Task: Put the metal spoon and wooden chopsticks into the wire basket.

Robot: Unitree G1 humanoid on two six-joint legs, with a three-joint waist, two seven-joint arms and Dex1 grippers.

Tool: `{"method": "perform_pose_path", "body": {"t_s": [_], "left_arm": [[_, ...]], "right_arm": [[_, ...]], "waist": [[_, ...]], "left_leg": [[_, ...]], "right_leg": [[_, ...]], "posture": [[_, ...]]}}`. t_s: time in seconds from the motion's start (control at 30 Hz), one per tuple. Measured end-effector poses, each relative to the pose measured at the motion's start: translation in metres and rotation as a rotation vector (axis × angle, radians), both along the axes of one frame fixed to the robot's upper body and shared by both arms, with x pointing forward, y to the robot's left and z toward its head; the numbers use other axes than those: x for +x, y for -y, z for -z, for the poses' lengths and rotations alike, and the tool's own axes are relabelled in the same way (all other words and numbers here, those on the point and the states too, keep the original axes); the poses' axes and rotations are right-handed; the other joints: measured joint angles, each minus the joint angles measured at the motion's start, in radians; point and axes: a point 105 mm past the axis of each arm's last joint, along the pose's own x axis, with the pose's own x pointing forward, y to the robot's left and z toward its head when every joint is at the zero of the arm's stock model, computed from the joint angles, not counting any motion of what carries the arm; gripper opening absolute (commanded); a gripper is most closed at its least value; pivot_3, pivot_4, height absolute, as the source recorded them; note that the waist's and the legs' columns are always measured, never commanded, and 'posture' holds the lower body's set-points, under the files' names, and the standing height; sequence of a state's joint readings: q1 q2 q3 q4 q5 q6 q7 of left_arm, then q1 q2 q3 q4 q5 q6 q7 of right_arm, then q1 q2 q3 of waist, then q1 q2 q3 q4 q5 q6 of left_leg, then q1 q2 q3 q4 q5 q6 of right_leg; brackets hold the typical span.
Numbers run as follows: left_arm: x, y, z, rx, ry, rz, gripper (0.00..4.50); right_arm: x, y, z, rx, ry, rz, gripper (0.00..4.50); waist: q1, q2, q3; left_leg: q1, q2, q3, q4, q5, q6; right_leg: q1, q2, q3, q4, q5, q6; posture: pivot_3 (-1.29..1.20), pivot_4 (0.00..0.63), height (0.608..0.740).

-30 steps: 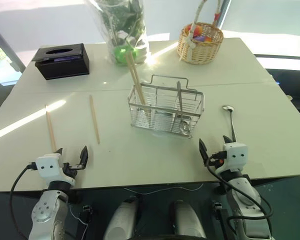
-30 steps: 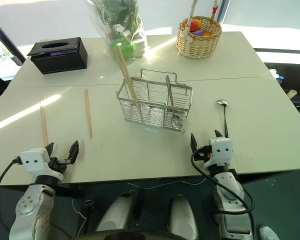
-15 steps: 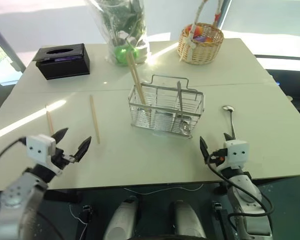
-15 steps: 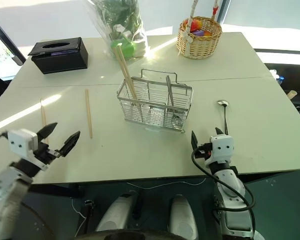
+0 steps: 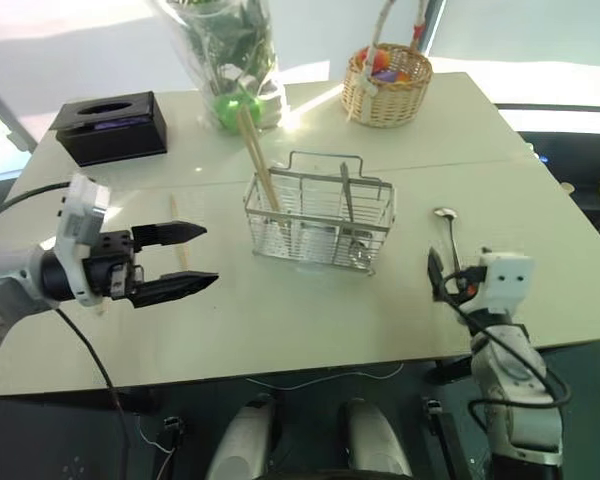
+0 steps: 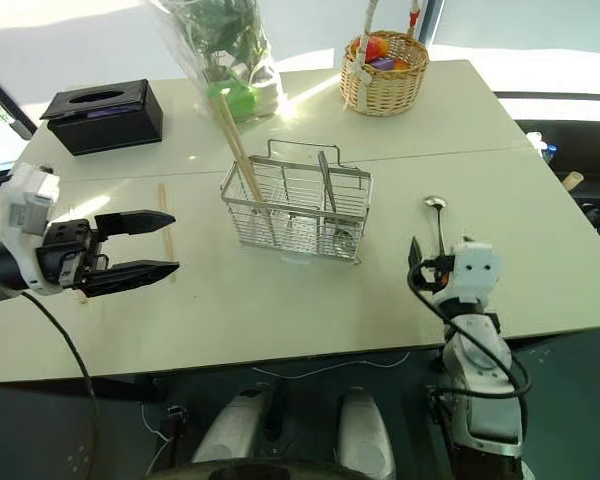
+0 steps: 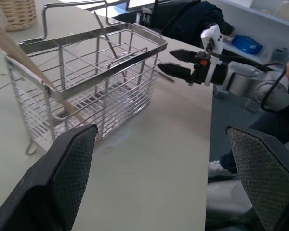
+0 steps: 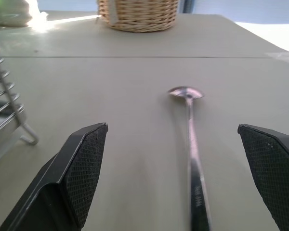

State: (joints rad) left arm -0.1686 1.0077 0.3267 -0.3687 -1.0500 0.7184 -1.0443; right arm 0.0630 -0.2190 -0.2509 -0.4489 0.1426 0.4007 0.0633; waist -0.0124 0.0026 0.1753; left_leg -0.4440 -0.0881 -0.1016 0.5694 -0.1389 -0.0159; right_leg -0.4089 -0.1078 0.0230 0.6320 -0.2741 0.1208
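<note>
Both sets of jaws stand wide apart and hold nothing. The left gripper hangs above the table, turned sideways so its fingers aim toward the wire basket, which sits well ahead of its open jaws; in the left wrist view the basket's mesh wall shows between the two pads. That sideways aim reads as a passing pose rather than a reach, since the loose wooden chopsticks lie on the table below and behind those jaws: one runs just past the upper finger, and what looks like another is mostly hidden under the gripper body. The right gripper points level along the table, and the metal spoon lies straight ahead of it, its handle running back toward the gap between the jaws and its bowl at the far end, a line-up that would suit a pinch on the handle. By count: two chopsticks lean inside the basket, propped against its rim because they are taller than it; about two more lie loose; one spoon is on the table and one slim metal utensil stands in the basket; one wire basket, one wicker basket, one black tissue box and one wrapped plant.
</note>
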Motion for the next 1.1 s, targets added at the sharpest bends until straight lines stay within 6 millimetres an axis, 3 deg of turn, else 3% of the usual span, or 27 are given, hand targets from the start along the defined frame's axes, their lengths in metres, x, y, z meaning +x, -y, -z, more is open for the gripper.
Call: {"method": "perform_pose_path", "body": {"t_s": [0.13,0.33,0.5,0.67,1.1], "left_arm": [[0.004,0.005,0.004,-0.019,-0.009,0.012,4.50],[0.006,0.011,0.012,-0.040,-0.021,0.021,4.50],[0.005,0.015,0.011,-0.033,-0.014,0.025,4.50],[0.002,0.019,0.009,-0.021,0.001,0.016,4.50],[-0.003,0.017,0.005,-0.022,0.023,-0.036,4.50]], "right_arm": [[0.008,0.014,-0.005,0.035,-0.083,0.063,4.47],[0.028,0.018,-0.015,0.075,-0.183,0.027,4.47],[0.053,0.028,-0.004,0.129,-0.312,-0.015,4.47],[0.066,0.037,0.009,0.169,-0.404,-0.038,4.47],[0.090,0.028,0.007,0.134,-0.505,-0.194,4.47]], "waist": [[0.000,0.000,0.000],[0.000,-0.001,0.000],[-0.001,-0.001,0.001],[-0.001,-0.001,0.001],[-0.009,-0.003,0.001]], "left_leg": [[0.000,0.000,0.000,0.000,0.000,0.000],[0.000,0.000,0.000,0.000,0.000,0.000],[0.000,0.000,0.000,0.002,0.001,0.001],[-0.001,0.000,0.000,0.003,0.002,0.003],[0.000,0.000,0.000,0.006,0.002,0.003]], "right_leg": [[0.001,0.000,0.000,0.000,0.000,0.000],[0.002,-0.001,-0.001,-0.001,0.000,0.000],[0.003,-0.001,-0.001,-0.001,0.000,0.000],[0.004,-0.001,-0.002,-0.001,0.000,0.000],[0.006,0.000,-0.002,-0.001,0.000,0.000]], "posture": [[0.00,0.150,0.740],[0.00,0.150,0.740],[0.00,0.150,0.740],[0.00,0.150,0.740],[0.00,0.150,0.740]]}}
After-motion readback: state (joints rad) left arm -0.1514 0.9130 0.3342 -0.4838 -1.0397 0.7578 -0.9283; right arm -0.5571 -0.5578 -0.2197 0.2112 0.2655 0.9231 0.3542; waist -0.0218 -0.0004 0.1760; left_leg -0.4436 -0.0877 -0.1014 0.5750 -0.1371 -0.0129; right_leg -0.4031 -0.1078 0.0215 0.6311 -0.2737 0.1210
